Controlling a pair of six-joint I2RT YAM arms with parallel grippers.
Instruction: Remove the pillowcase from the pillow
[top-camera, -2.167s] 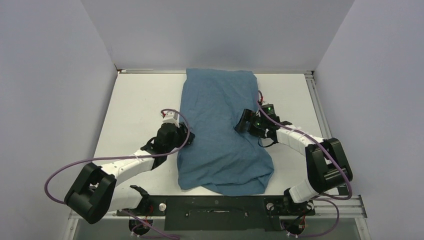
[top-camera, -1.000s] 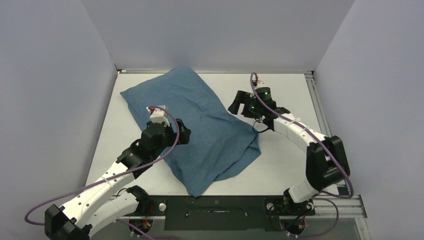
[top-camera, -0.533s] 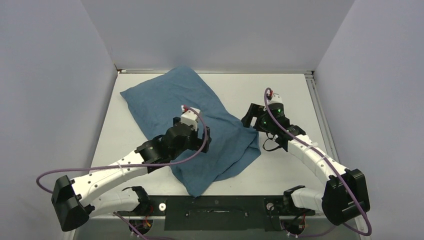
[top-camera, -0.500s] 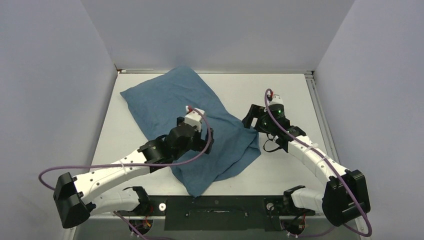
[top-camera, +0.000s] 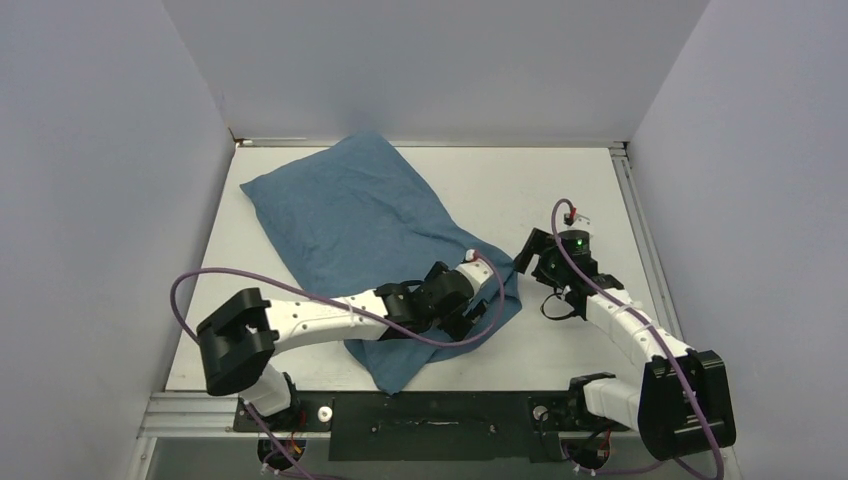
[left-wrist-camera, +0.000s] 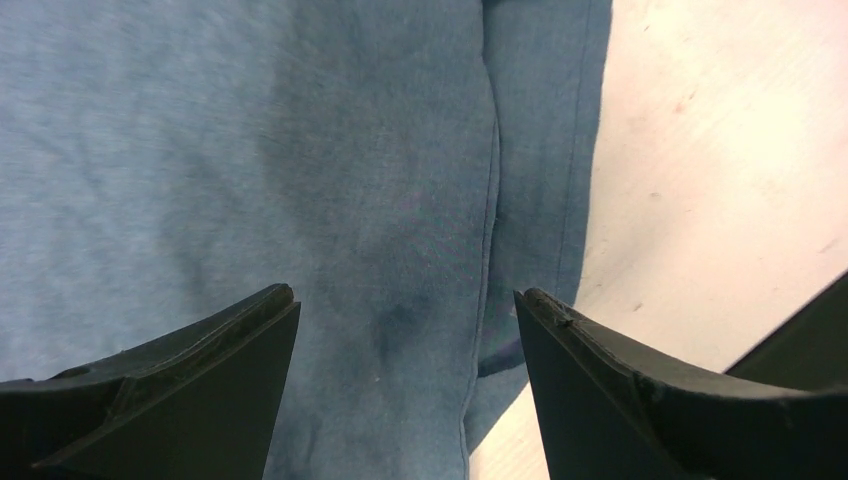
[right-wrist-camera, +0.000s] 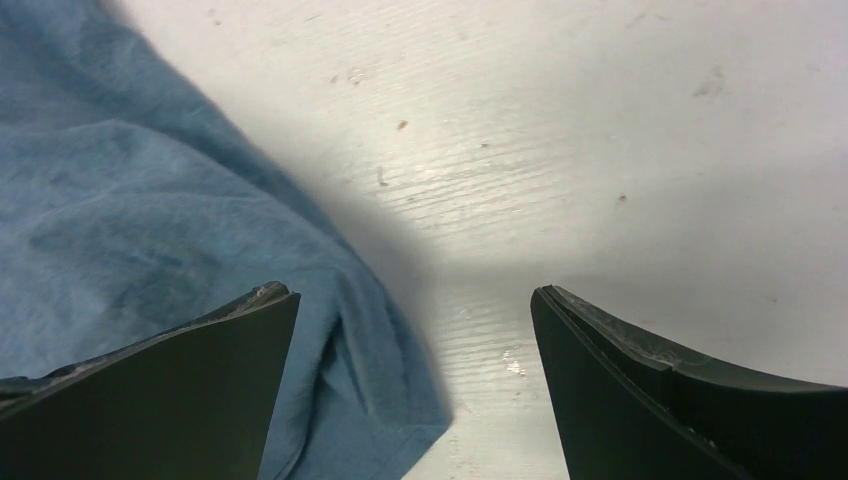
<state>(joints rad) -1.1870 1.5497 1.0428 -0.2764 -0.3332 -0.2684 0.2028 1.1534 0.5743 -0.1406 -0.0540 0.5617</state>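
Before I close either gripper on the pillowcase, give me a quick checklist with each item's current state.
1. Left gripper open: ok.
2. Left gripper above the pillowcase hem: ok, the stitched edge lies between its fingers.
3. Right gripper open and empty: ok.
4. Right gripper over the pillowcase: ok, a corner lies partly between its fingers, with bare table beside it.
5. Pillow showing at the hem: not ok, only blue fabric is visible.
6. Which layer a pinch would take: cannot tell.
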